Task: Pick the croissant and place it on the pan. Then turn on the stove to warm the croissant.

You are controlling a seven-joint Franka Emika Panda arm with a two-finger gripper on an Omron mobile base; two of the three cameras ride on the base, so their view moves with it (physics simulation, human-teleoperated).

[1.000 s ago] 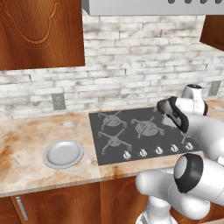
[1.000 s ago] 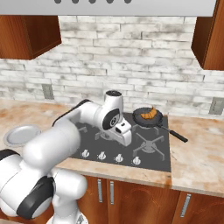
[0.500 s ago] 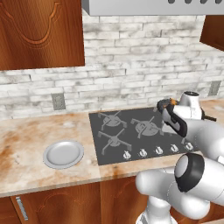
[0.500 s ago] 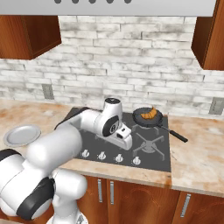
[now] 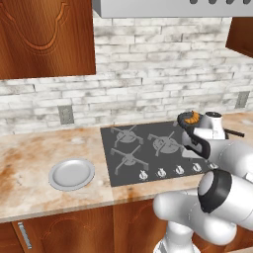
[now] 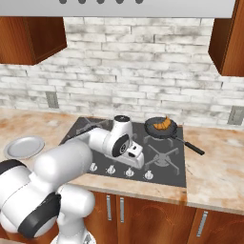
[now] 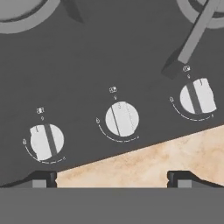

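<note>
The golden-brown croissant (image 6: 163,124) lies in the small dark pan (image 6: 153,128), which sits on the back right burner of the dark stove (image 6: 167,162); its black handle points to the right. Pan (image 5: 183,120) and croissant (image 5: 193,117) also peek out from behind my arm in the left base view. My gripper (image 6: 135,160) hangs over the stove's front row of knobs, pointing down, away from the pan. In the hand view my gripper (image 7: 112,179) is open and empty, its fingertips (image 7: 42,178) wide apart, just in front of the middle knob (image 7: 122,119), with a knob (image 7: 45,141) and a knob (image 7: 197,96) either side.
A light grey plate (image 5: 71,174) rests on the counter left of the stove. A strip of beige counter (image 7: 153,159) runs along the stove's front edge. Star-shaped grates (image 5: 129,155) cover the other burners. A brick wall and wooden cabinets stand behind.
My hand has dropped and come forward from above the burners to the front knob row. The croissant and pan have stayed put, and the jaws have stayed open.
</note>
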